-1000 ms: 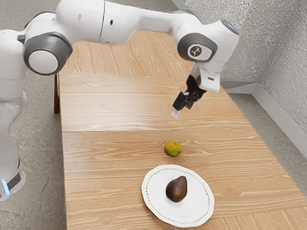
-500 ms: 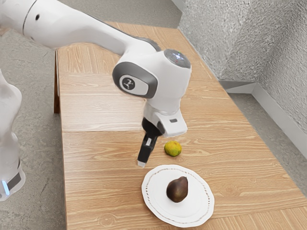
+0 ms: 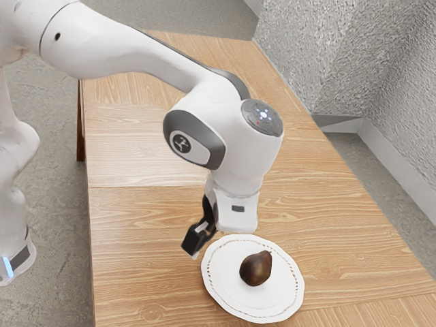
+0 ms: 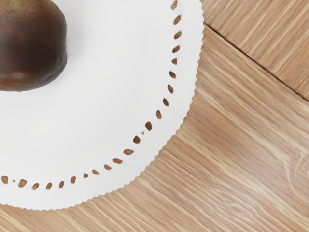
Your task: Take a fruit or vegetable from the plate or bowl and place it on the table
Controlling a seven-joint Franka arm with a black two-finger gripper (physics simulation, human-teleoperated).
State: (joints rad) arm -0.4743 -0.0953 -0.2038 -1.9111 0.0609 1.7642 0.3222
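My black gripper [image 3: 195, 246] hangs at the exterior view's left edge of the white plate [image 3: 228, 300], apart from the fruit; how it stands cannot be made out. A dark brown, pear-shaped fruit [image 3: 256, 268] lies on the plate, tilted toward the exterior view's right. In the wrist view the same brown fruit [image 4: 30, 46] is partly cut off by the picture's border, and bare plate [image 4: 96, 135] surrounds its visible side. My hand covers the place of the yellow-green fruit seen earlier.
The wooden table [image 3: 143, 272] extends around the plate, with a straight seam between its boards. A textured grey wall [image 3: 402, 102] stands beyond the table's edge at the exterior view's right.
My hand has swept down from the table's far part to the plate's edge, passing in front of the yellow-green fruit. The brown fruit has shifted slightly toward the exterior view's right.
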